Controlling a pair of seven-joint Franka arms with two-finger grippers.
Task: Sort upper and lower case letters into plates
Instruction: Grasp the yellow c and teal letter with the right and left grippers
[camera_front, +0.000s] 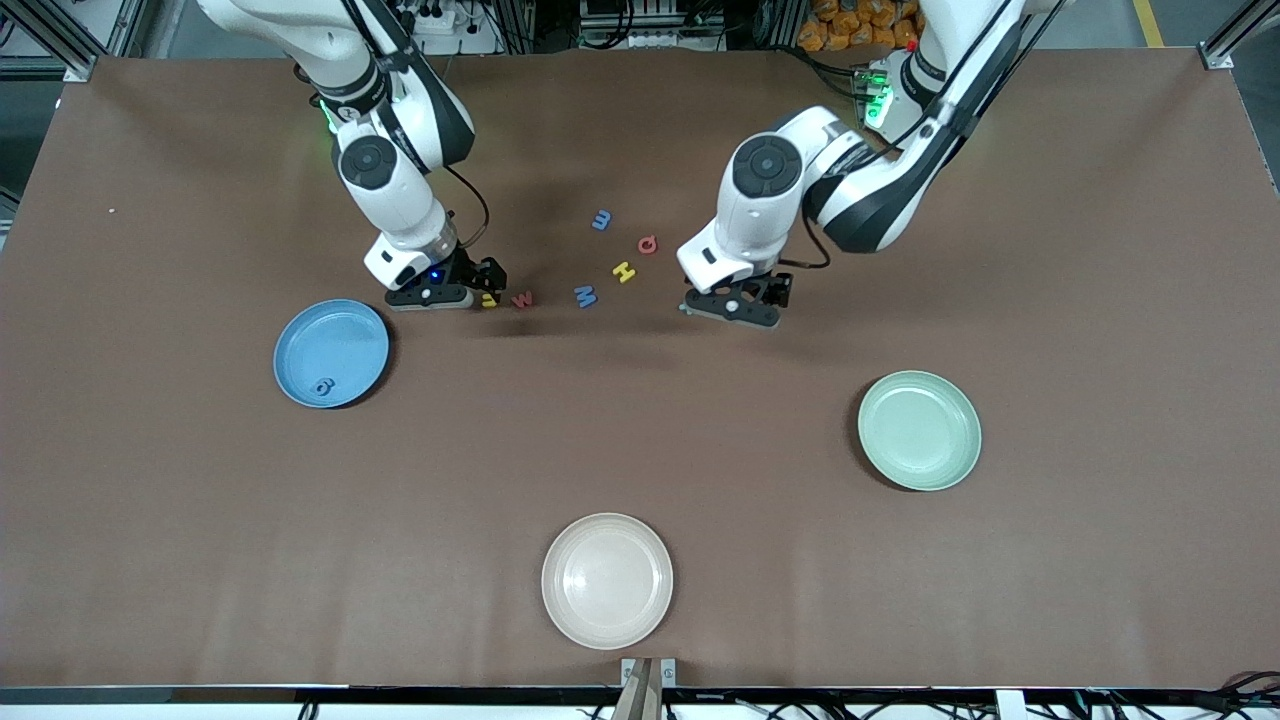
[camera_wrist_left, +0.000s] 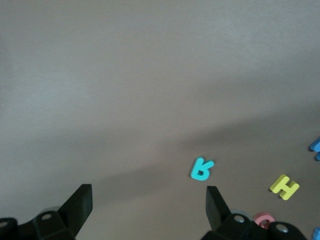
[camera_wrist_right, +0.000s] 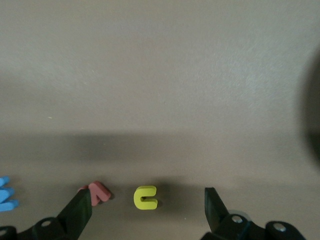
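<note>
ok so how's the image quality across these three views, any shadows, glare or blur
Front view: sharp and evenly lit, soft arm shadows on the table near the letters, mild sheen on the cream plate. Left wrist view: softer, hazy, a broad shadow band by the teal letter. Right wrist view: a dark shadow band above the yellow letter, one edge blurred dark.

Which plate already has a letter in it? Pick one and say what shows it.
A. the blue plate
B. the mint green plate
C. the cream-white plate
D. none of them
A: the front view shows one small blue letter lying in the blue plate, while the mint green plate and the cream-white plate hold nothing.
</note>
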